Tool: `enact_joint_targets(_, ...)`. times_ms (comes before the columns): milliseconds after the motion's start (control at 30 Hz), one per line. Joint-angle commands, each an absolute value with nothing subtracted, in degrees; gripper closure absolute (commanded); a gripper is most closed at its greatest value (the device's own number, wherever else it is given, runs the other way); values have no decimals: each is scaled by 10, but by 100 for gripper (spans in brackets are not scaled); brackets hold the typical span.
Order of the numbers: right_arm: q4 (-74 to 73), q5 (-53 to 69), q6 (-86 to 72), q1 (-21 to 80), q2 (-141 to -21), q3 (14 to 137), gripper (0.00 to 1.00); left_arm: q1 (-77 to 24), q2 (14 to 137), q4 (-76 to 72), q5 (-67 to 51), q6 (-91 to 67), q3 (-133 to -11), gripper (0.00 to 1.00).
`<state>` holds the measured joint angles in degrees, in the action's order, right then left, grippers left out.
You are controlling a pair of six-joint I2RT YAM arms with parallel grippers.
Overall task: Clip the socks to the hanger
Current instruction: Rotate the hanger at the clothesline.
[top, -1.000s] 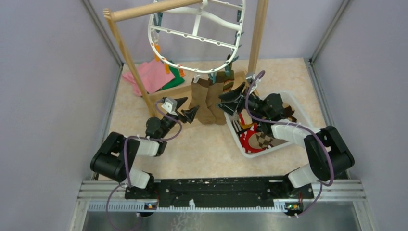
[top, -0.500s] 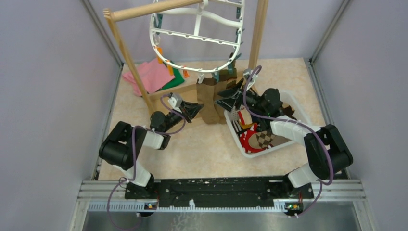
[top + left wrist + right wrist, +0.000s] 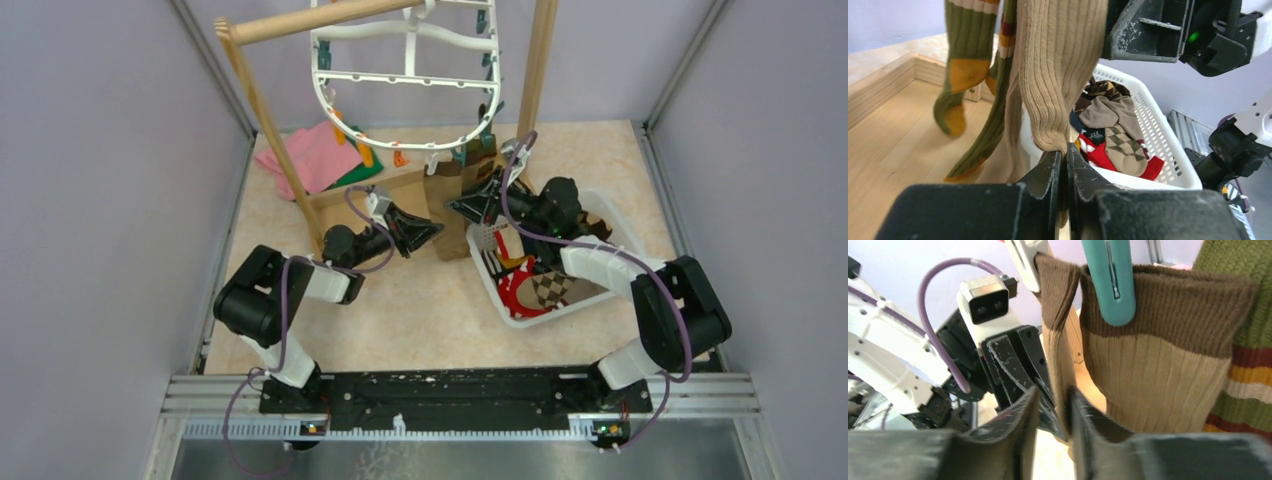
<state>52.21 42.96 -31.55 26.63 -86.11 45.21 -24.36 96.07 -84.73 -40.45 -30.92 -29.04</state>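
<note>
Within the last second the left gripper (image 3: 1066, 150) has moved in from centre-left to beneath the hanger (image 3: 405, 76) at upper centre. It has pinched flat onto the leg of the hanging tan sock (image 3: 1058, 75), probably to steady it for clipping. The right gripper (image 3: 1053, 400) has narrowed astride a sock edge (image 3: 1064, 365), with a gap still showing. Only the right wrist view shows the teal clip (image 3: 1110, 285) already on a brown cuff (image 3: 1168, 310); the top view hides both grips.

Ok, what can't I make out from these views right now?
- Top external: top of the hanger cut off by the frame edge; its clips too small.
- Left wrist: cuff of the tan sock cut off above.
- Right wrist: whether the right end effector presses that sock; fingers blurred, too close.
</note>
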Motion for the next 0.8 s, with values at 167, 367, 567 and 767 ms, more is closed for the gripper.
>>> enact_joint_targets(167,515,452,-311,216,-816,484,100,-254,937,-1026,-402,-325,-288,64)
enact_joint_targets(367,461,432,-279,140,-775,482,100,-232,858,-1004,-398,-344,-228,35)
enact_joint_targets(567,391,386,-225,104,-775,514,100,-219,782,-968,-392,-365,-201,13)
enact_joint_targets(767,343,337,-201,81,-799,565,100,-218,679,-824,-326,-304,-192,2)
